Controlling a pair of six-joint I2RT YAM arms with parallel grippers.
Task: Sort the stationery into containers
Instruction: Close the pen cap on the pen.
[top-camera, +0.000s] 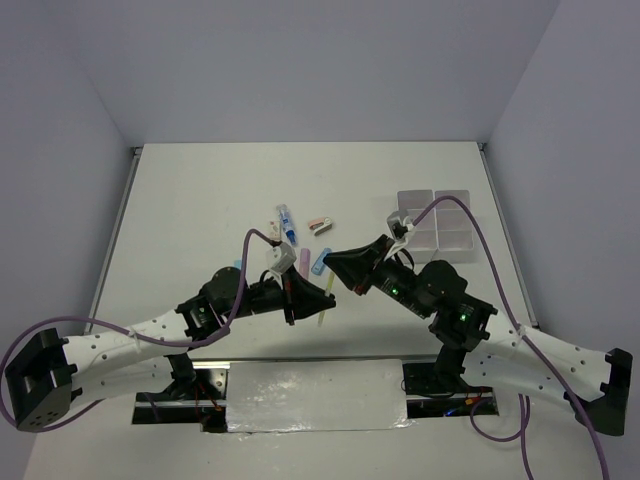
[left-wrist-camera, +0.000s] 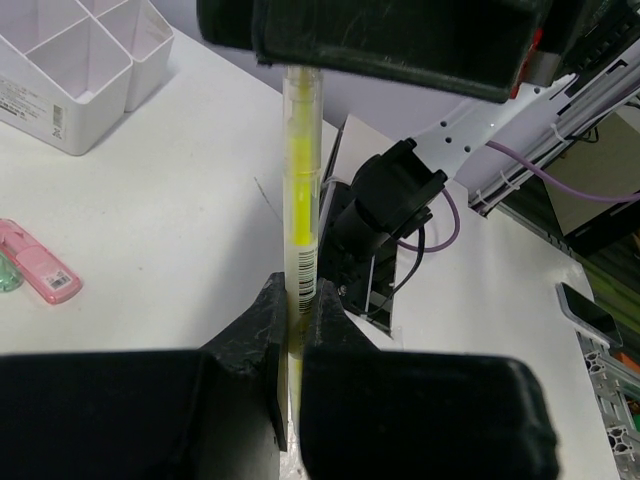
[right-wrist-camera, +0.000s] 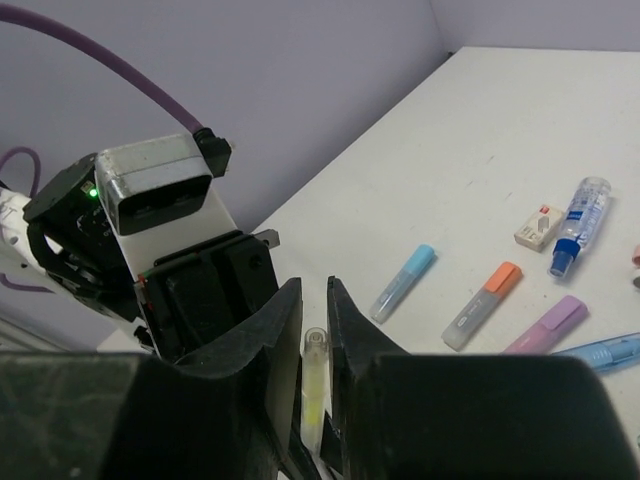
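Left wrist shows slim, clear-barrelled yellow pen (left-wrist-camera: 300, 180).

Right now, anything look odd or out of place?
One thing: the yellow pen is off the table, spanning mid-air between both tools. The left tool is clamped around the pen's middle; the right tool has its jaws around one end, firm contact unclear. Probably a handover. The bins stand upright; no spill or damage visible.

Containers (top-camera: 435, 220) on table's (top-camera: 200, 200) far right, markers (right-wrist-camera: 484, 304) left of them, pen (left-wrist-camera: 300, 190) just before the markers.
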